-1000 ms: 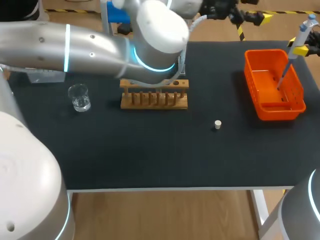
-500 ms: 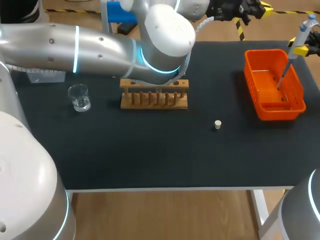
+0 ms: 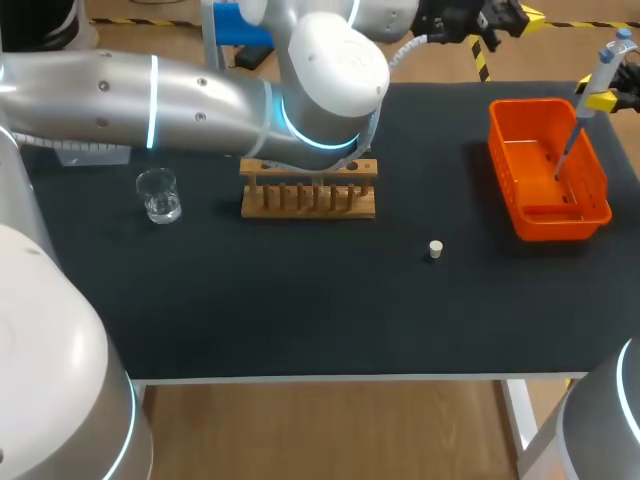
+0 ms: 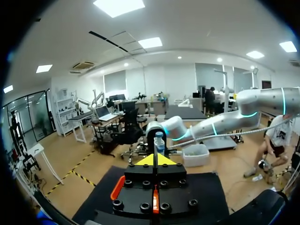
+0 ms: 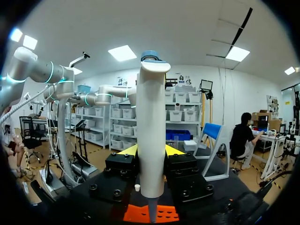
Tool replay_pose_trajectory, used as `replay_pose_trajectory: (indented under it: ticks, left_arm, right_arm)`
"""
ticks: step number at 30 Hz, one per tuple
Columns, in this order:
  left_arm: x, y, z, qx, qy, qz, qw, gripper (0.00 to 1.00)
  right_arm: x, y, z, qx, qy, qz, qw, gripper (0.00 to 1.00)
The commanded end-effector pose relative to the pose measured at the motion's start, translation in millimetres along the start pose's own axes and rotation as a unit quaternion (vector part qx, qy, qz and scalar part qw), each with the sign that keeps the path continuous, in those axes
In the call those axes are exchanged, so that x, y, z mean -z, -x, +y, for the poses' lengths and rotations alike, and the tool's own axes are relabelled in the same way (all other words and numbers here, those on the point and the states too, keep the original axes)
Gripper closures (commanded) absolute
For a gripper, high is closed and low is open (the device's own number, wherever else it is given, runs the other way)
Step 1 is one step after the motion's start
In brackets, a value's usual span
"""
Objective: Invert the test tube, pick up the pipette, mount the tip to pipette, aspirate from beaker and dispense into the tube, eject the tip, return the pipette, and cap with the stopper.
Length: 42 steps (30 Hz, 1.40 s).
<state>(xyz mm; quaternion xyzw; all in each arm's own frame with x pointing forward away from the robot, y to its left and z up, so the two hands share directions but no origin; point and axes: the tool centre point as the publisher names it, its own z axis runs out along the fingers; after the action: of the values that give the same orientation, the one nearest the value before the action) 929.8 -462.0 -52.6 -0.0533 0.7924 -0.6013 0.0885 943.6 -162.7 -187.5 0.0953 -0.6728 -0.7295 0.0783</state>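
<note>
My right gripper [image 5: 150, 151] is clamped on the pipette [image 5: 152, 117] above the orange basket [image 3: 560, 225], at 2 o'clock from the table's middle.

Nearest me, the stopper [image 3: 435, 248] lies on the black table [image 3: 300, 310] at 3 o'clock. Further out, the glass beaker [image 3: 158, 195] stands at 10 o'clock and the wooden rack [image 3: 308, 198] at 12. Both yellow fingers press the pipette's white body from two sides, and its thin tip hangs over the basket. My left arm [image 3: 200, 95] lies across behind the rack toward 1 o'clock. There the left gripper [image 4: 156, 160] has its tips drawn together, with only a dark seam between them. I cannot tell if it holds anything.
</note>
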Motion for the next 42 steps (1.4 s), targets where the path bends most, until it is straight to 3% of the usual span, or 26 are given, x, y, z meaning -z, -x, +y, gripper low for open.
replay_pose_trajectory:
  ticks: [1,9,14,19,26,42]
  left_arm:
    - [-1,0.5,0.0,0.0,-0.001,0.001,1.0,1.0]
    - [-1,0.5,0.0,0.0,-0.001,0.001,1.0,1.0]
    - [-20,-7.8,-8.5,-0.002,0.003,0.001,1.0,1.0]
    - [-46,-16.8,-2.3,0.009,-0.007,0.005,1.0,1.0]
    - [-62,-19.4,0.5,0.024,-0.012,0.0,1.0,1.0]
    - [-63,-19.2,0.3,0.026,-0.012,0.0,1.0,1.0]
  right_arm:
    - [2,1,0,0.0,-0.001,0.003,1.0,1.0]
    - [2,1,0,0.0,-0.001,0.003,1.0,1.0]
    - [2,1,0,0.0,-0.001,0.003,1.0,1.0]
    - [2,1,0,0.0,-0.001,0.003,1.0,1.0]
    - [2,1,0,0.0,-0.001,0.003,1.0,1.0]
    - [2,1,0,0.0,-0.001,0.003,1.0,1.0]
